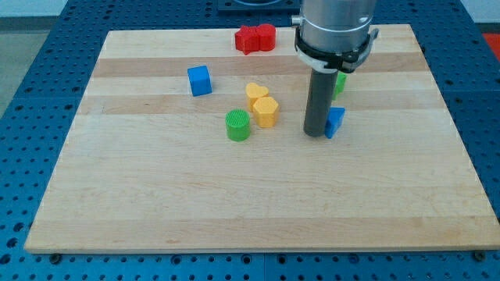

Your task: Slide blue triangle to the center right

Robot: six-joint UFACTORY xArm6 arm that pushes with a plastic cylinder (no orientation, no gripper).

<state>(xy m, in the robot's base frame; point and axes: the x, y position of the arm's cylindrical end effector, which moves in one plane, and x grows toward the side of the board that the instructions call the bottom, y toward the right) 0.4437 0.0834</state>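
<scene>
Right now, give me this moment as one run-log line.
my tip: touching blue triangle from the view's left | triangle: right of centre | green block: behind rod | push: under way

The rod (317, 105) covered the left part of the blue triangle (336, 122), so only its right side showed, just right of my tip (316, 134). A green block (340, 82) above that triangle was mostly hidden behind the rod, below the grey collar (336, 35); its shape could not be made out. The collar itself was cut off by the view's top edge. Two red blocks (255, 37), well left of the collar, touched, their shapes unclear.
</scene>
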